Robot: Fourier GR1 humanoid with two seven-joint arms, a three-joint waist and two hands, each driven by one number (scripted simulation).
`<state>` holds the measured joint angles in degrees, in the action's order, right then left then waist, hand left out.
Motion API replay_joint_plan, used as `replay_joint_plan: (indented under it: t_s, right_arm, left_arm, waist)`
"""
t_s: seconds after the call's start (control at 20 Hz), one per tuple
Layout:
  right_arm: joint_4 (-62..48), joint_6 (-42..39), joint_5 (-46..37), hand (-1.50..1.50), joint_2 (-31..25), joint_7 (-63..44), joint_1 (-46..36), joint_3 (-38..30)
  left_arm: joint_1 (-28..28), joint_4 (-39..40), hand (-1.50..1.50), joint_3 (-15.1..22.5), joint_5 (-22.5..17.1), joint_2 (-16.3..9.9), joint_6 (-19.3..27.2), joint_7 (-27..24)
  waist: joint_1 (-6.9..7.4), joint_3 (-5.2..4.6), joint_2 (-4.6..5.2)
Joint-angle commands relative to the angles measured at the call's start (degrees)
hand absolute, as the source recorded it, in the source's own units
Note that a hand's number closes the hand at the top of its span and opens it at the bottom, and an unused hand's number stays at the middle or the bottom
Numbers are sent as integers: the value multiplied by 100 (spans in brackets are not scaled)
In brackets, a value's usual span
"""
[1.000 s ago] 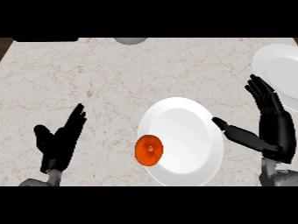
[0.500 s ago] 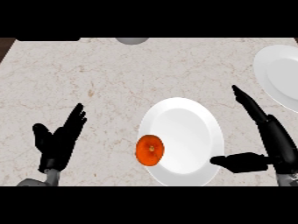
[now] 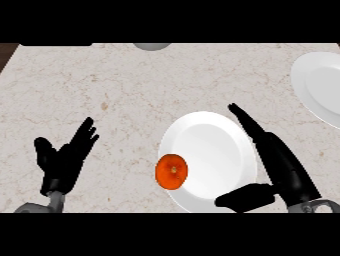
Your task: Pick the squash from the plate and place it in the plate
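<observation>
An orange squash (image 3: 171, 171) lies on the left edge of the near white plate (image 3: 210, 145) in the head view. My right hand (image 3: 280, 167) is open over the plate's right side, fingers straight and pointing up-left, thumb stretched toward the plate's lower rim. About a hand's width of bare plate lies between it and the squash. A second white plate (image 3: 332, 92) sits at the far right, partly cut off by the view's edge. My left hand (image 3: 66, 157) rests open at the lower left, fingers up.
A grey round object (image 3: 152, 46) shows at the counter's far edge. The marbled counter (image 3: 114, 95) spreads wide between the hands and the back. A dark strip borders the counter at the far left.
My right hand has moved left and lower, from beside the far plate to over the near plate's right side. Its thumb is still stretched out toward the plate. The left hand stayed put.
</observation>
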<state>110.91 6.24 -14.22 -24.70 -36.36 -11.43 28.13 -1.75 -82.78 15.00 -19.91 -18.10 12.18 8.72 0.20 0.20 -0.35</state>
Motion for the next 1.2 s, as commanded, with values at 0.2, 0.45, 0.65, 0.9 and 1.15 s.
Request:
replay_joint_plan:
  t_s: [0.2, 0.45, 0.65, 0.9, 1.15]
  right_arm:
    - [-519, -142, -1052, -150, 1102, -1381, -715, 783]
    - [-523, -525, -840, -150, 1433, -1387, -548, 614]
    - [-1241, -193, -1144, -150, 1686, -603, -264, 835]
    - [-946, -471, -1544, -150, 1789, -1189, -276, 910]
    - [-1481, -417, -2174, -150, 2225, -1481, -420, 1081]
  left_arm:
    - [-169, 434, 0, 217, 428, 559, 345, 152]
    - [-24, 395, 0, 0, 456, 537, 71, -27]
    - [293, 134, 0, -40, 410, 502, -64, -26]
    - [124, 247, 0, -262, 430, 449, -176, 141]
    - [204, -333, 0, -273, 511, 418, -103, 577]
  waist:
    - [-5, -25, 38]
    - [-18, -22, 34]
    - [7, -19, 38]
    - [-15, -21, 34]
    - [3, -20, 29]
